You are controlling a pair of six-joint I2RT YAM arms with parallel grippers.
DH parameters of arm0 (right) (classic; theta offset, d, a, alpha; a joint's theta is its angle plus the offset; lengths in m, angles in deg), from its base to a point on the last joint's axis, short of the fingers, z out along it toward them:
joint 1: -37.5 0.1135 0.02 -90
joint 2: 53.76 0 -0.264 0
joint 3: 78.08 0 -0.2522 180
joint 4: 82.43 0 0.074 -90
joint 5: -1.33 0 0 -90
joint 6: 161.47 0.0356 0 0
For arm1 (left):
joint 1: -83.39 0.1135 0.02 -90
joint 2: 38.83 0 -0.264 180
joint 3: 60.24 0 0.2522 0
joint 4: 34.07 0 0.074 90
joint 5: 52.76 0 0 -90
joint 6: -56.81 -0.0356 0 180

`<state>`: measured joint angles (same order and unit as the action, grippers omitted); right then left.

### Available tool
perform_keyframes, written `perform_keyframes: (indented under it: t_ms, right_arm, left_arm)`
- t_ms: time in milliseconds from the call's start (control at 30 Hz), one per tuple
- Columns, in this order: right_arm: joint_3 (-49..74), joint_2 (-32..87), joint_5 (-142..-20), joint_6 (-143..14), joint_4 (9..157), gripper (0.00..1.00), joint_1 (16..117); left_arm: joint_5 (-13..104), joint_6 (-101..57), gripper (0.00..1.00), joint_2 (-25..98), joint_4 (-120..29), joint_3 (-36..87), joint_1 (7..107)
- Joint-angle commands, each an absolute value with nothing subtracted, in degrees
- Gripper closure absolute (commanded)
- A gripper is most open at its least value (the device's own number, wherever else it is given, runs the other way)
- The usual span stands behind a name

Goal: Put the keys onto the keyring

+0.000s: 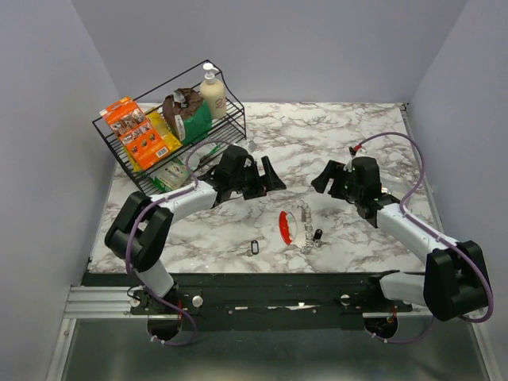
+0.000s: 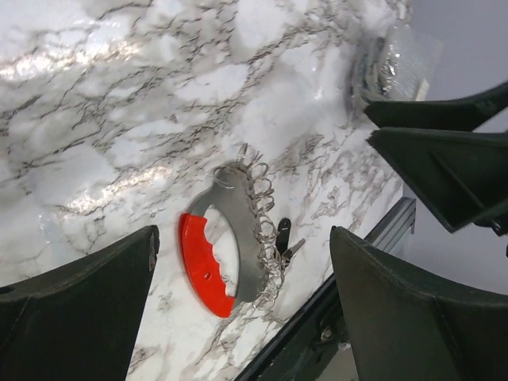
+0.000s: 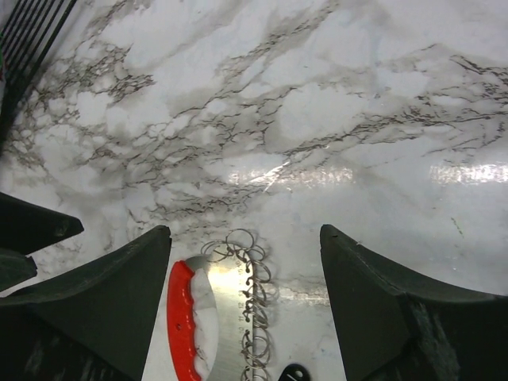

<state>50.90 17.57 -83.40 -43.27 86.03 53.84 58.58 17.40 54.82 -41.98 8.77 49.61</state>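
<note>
Large white marble-patterned counter: a black wire rack, loaded with packages and a pump bottle, is noted at its far left corner. The left claw and right claw are held over mid-counter, facing each other, both spread wide with nothing pinched. The keyring, a flat metal plate with a red curved grip and a row of small wire rings, is laid flat near the front edge, between the two claws. Tiny dark oval keys, two recorded: the first is seen against the keyring's right side; the second key is laid apart, left of the red grip.
</note>
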Motion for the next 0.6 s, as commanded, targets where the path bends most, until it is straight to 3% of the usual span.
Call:
perform_keyframes:
  t_ms: [0,433,567]
  right_arm:
    - [52.03,16.20,-82.61,-44.75,84.60,0.16,51.83]
    - [52.21,18.22,-78.92,-45.54,84.34,0.16,51.03]
    - [51.86,18.57,-78.22,-45.81,84.34,0.16,51.03]
  left_arm:
    - [56.05,25.95,0.04,58.29,-45.90,11.36,49.03]
    - [55.69,20.69,0.17,69.19,-57.22,23.48,46.13]
    - [57.19,20.08,0.27,70.86,-57.50,24.54,45.78]
